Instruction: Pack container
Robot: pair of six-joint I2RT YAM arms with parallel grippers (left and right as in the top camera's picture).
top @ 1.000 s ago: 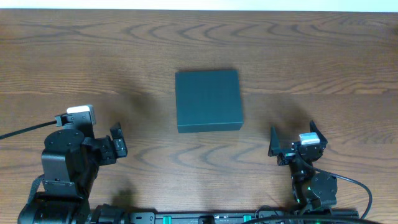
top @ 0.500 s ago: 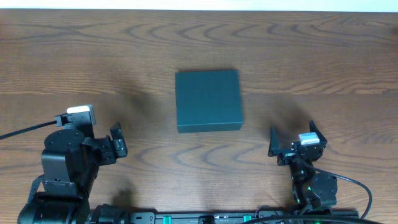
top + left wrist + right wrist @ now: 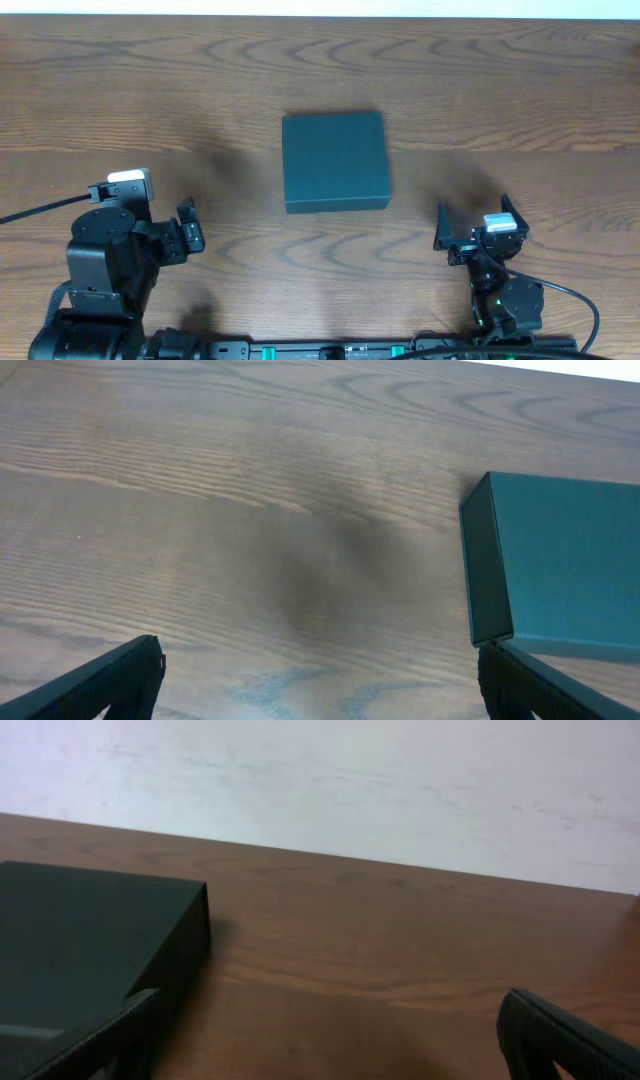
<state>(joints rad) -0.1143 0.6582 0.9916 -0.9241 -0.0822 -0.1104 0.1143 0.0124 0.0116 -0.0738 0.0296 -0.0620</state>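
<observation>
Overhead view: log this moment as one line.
dark teal matte square box: closed, untouched | left gripper: open, empty | right gripper: open, empty

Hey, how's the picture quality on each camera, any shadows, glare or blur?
Overhead: even light, sharp, faint shadows on the table left of the container. Left wrist: a soft shadow patch, left fingers blurred. Right wrist: dimmer, container looks almost black, right fingers out of focus.
</observation>
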